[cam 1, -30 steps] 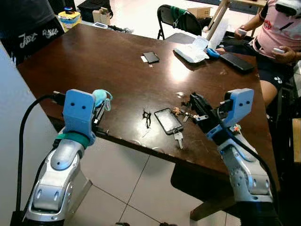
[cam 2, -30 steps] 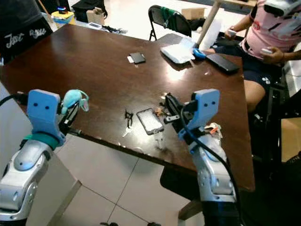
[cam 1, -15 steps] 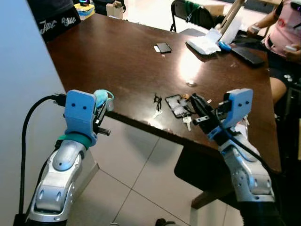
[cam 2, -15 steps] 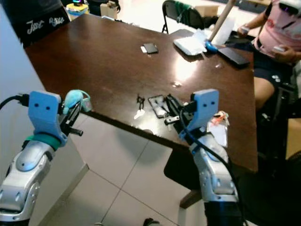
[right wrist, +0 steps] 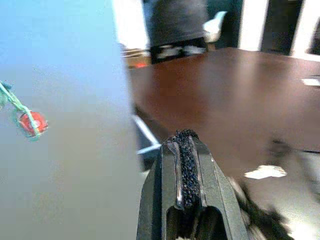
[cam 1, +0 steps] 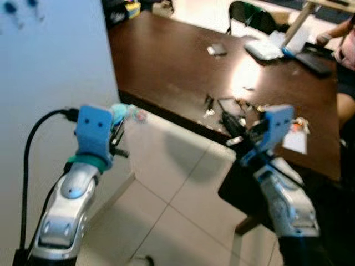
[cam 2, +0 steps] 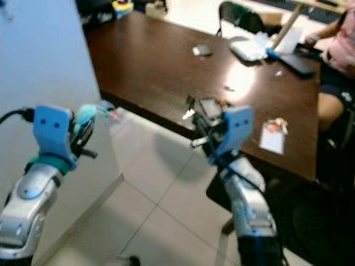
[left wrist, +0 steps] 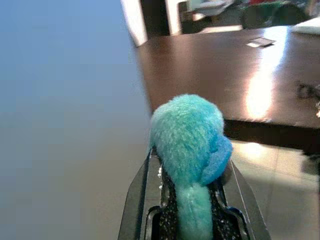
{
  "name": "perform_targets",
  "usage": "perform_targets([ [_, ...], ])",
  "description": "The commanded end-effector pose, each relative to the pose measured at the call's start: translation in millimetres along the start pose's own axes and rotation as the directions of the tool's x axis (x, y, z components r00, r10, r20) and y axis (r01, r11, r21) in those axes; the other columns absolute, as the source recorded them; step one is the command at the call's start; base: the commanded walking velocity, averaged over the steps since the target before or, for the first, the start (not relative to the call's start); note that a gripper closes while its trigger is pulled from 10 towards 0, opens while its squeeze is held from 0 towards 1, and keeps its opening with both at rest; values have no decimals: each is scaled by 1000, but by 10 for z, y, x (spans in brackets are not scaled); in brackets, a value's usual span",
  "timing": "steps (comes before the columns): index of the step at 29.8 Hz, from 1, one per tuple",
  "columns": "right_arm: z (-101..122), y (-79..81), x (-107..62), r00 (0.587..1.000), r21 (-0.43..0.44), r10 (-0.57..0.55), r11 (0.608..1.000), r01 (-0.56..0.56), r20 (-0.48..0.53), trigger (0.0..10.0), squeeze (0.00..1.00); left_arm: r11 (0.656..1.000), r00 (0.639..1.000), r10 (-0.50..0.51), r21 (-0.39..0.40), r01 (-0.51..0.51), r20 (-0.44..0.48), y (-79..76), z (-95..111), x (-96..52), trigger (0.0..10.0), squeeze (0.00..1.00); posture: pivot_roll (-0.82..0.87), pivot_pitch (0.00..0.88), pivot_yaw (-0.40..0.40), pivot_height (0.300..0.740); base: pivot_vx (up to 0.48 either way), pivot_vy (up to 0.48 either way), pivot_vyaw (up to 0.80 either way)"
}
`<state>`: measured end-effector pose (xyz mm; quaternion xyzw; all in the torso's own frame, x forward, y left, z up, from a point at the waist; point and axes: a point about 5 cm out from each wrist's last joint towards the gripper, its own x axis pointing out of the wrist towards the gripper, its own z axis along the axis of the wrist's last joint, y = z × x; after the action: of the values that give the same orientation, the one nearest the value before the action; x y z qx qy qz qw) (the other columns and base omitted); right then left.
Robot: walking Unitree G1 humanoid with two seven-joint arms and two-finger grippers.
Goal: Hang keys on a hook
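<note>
**Carrying the keys toward the wall, hook not yet reached**

Pale blue wall point(cam 1: 50, 66) on the robot's left; views are blurred. Two small dark knobs high on the wall point(cam 1: 10, 8), maybe hooks, too blurred to be sure. Dark brown desk point(cam 1: 166, 50) ahead and to the right, tiled floor point(cam 1: 166, 188) below. A person's arm point(cam 1: 333, 36) at the far right edge of the desk.

Left gripper point(cam 1: 119, 130) is raised beside the wall, near the desk's corner. In the left wrist view its fingers point(left wrist: 137, 195) are closed on a fluffy teal pom-pom point(left wrist: 187, 132), which bulges out over the finger ends. In the eye views a small pink-red bit point(cam 1: 141, 115) dangles just past the pom-pom; I judge this bundle to be the keys with their fob, but no key blades can be made out.

Right gripper point(cam 1: 227, 123) is held out over the near desk edge, fingers pressed together on nothing, as the right wrist view shows point(right wrist: 186, 150). Small dark clutter point(cam 1: 227, 105) and a white card point(cam 1: 294, 141) lie on the desk by it.

Step in hand, as I judge it: transport, keys gripped. Next move calls for facing the wall, lifting the left gripper to hook height, and presenting the ring or loop rather than the fluff. Risk: loop hidden behind the pom-pom.
</note>
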<state>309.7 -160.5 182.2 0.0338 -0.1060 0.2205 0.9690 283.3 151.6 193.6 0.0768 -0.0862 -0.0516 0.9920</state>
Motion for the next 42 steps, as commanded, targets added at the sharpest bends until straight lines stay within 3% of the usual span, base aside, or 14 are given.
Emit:
perform_targets([
  [1, 30, -3, 11, 1000, -1, 4, 1000, -4, 9, 10000, 0, 1000, 999, -6, 7, 6, 42, -10, 80, 2, 10000, 0, 46, 0, 44, 740, 0, 0, 800],
  [18, 83, 22, 38, 999, -20, 28, 999, -28, 29, 10000, 0, 1000, 997, 1, 3, -1, 77, -28, 169, 61, 10000, 0, 43, 0, 43, 740, 0, 0, 800],
  [21, 187, 48, 63, 997, -43, 42, 998, -40, 65, 10000, 0, 1000, 990, -13, 11, 12, 138, -43, 286, 63, 10000, 0, 44, 0, 44, 740, 0, 0, 800],
  [23, 285, 64, 75, 994, -66, 49, 997, -43, 98, 10000, 0, 997, 977, -63, 51, 54, 203, -66, 415, 27, 10000, 0, 43, 0, 41, 740, 0, 0, 800],
  [26, 339, 79, 18, 993, -93, 52, 995, -42, 107, 10000, 0, 976, 963, -190, 141, 165, 192, -67, 449, -176, 10000, 0, 48, 0, 38, 740, 0, 0, 800],
  [29, 340, 81, 4, 993, -95, 52, 995, -42, 106, 10000, 0, 972, 961, -206, 150, 179, 184, -64, 448, -212, 10000, 0, 48, 0, 38, 740, 0, 0, 800],
  [32, 291, 97, -101, 996, -93, 55, 994, -48, 74, 10000, 0, 971, 962, -217, 142, 194, 167, -11, 504, -389, 10000, 0, 67, 5, 30, 740, 0, 0, 800],
  [35, 279, 100, -120, 996, -91, 55, 995, -49, 67, 10000, 0, 971, 962, -218, 140, 196, 165, -3, 520, -418, 10000, 0, 68, 5, 29, 740, 0, 0, 800],
  [42, 319, 118, -84, 994, -91, 4, 996, 6, 109, 10000, 0, 972, 954, -201, 167, 166, 221, -88, 579, -216, 10000, 0, 57, 0, 26, 740, 0, 0, 453],
])
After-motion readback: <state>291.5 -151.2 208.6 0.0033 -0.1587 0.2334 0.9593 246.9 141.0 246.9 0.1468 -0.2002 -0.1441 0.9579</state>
